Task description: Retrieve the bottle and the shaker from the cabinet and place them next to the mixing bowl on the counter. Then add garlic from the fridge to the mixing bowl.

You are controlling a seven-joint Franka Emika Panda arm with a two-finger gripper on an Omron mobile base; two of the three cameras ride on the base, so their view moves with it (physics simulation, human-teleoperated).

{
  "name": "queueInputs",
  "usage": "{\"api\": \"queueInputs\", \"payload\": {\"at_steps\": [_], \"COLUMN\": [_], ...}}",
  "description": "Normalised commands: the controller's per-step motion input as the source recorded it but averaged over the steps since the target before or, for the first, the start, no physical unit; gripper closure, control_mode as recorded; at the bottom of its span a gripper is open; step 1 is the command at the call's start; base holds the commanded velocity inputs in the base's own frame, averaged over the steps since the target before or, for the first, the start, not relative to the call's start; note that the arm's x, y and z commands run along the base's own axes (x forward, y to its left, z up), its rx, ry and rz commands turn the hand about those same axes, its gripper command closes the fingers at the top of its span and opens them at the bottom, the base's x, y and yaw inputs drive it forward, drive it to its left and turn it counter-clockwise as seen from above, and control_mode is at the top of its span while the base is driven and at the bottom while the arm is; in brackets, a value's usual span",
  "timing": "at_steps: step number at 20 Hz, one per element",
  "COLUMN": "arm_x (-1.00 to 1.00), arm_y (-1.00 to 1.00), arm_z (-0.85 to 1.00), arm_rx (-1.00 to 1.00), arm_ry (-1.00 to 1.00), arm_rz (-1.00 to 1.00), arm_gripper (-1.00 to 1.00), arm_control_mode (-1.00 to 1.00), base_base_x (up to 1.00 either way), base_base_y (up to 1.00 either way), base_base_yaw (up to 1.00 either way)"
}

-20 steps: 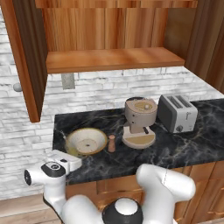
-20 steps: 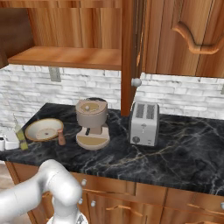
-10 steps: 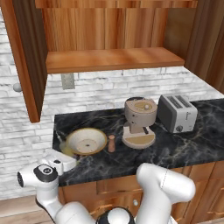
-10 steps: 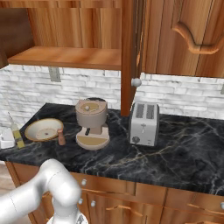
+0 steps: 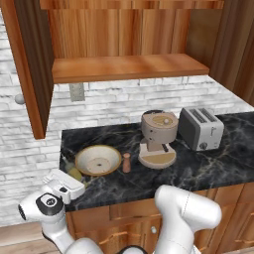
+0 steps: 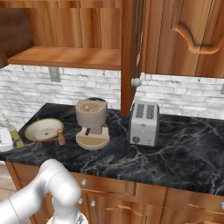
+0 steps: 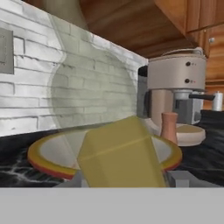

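Note:
My gripper (image 5: 71,178) hovers at the counter's left end, shut on the bottle (image 5: 75,172), a clear bottle with yellow-olive liquid that looms large in the hand view (image 7: 118,157). Just right of it sits the mixing bowl (image 5: 97,159), tan with an orange rim (image 7: 41,158). The small brown shaker (image 5: 126,162) stands upright on the counter between the bowl and the coffee machine, also visible in the right base view (image 6: 61,137). From that side the bottle (image 6: 15,135) stands left of the bowl (image 6: 43,129). The garlic and the fridge are out of view.
A beige coffee machine (image 5: 158,136) and a silver toaster (image 5: 200,128) stand to the right on the black marble counter (image 5: 208,168). Above, the cabinet shelf (image 5: 124,67) is bare and its door (image 5: 30,64) hangs open at the left.
The hand has shifted only slightly at the counter's left end, with the bottle still in it. Bowl, shaker and appliances have not moved.

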Motion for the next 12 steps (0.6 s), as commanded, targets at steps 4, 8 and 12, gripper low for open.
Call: {"api": "queueInputs", "payload": {"at_steps": [4,8,12], "arm_x": [0.01,0.01,0.02], "arm_y": [-0.04,-0.15,-0.21], "arm_z": [0.0,0.0,-0.01], "arm_rx": [0.04,0.13,0.17], "arm_ry": [0.0,0.0,0.0], "arm_rz": [0.0,0.0,0.0], "arm_gripper": [1.0,1.0,1.0], "arm_control_mode": [-1.0,-1.0,-1.0], "base_base_x": [0.0,0.0,0.0], "base_base_y": [0.0,0.0,0.0], "base_base_yaw": [0.0,0.0,0.0]}}
